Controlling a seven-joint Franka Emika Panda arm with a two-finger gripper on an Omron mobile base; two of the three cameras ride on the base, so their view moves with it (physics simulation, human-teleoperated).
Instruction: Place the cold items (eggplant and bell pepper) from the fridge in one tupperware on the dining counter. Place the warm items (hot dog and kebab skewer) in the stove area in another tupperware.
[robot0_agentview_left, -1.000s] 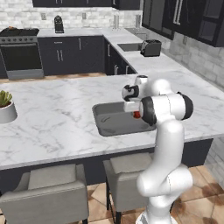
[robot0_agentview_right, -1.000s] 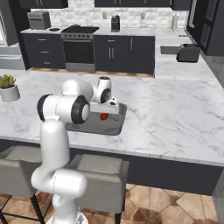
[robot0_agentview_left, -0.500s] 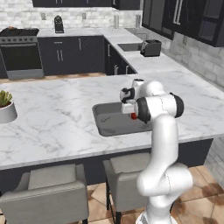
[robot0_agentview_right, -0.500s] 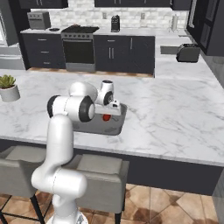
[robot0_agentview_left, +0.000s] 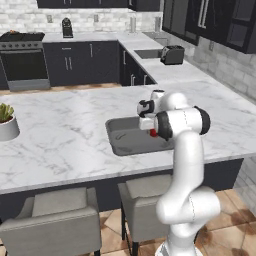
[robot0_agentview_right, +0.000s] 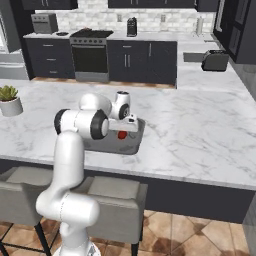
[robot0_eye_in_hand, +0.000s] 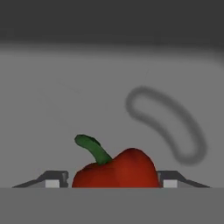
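The red bell pepper (robot0_eye_in_hand: 116, 168) with its green stem sits between my gripper's (robot0_eye_in_hand: 113, 181) two fingertips, low over the grey floor of a tupperware (robot0_eye_in_hand: 65, 100). The fingertips (robot0_eye_in_hand: 54, 180) stand just off its sides, so the gripper is open. From the base, the gripper (robot0_agentview_left: 148, 125) (robot0_agentview_right: 131, 124) hangs over the right end of the grey tupperware (robot0_agentview_left: 122, 140) (robot0_agentview_right: 132, 145) on the marble dining counter, and the pepper (robot0_agentview_left: 153, 133) (robot0_agentview_right: 121, 134) shows red just under it. Eggplant, hot dog and kebab skewer are out of view.
A potted plant (robot0_agentview_left: 6, 120) (robot0_agentview_right: 9, 100) stands at the counter's left end. Grey stools (robot0_agentview_left: 55, 215) (robot0_agentview_right: 112, 200) sit along its near side. The stove (robot0_agentview_left: 25, 55) (robot0_agentview_right: 90, 50) and a toaster (robot0_agentview_left: 172, 54) (robot0_agentview_right: 215, 60) are on the far counters.
The arm has pulled in over the tupperware and the hand has sunk a little with the pepper. The fingers have spread slightly off the pepper.
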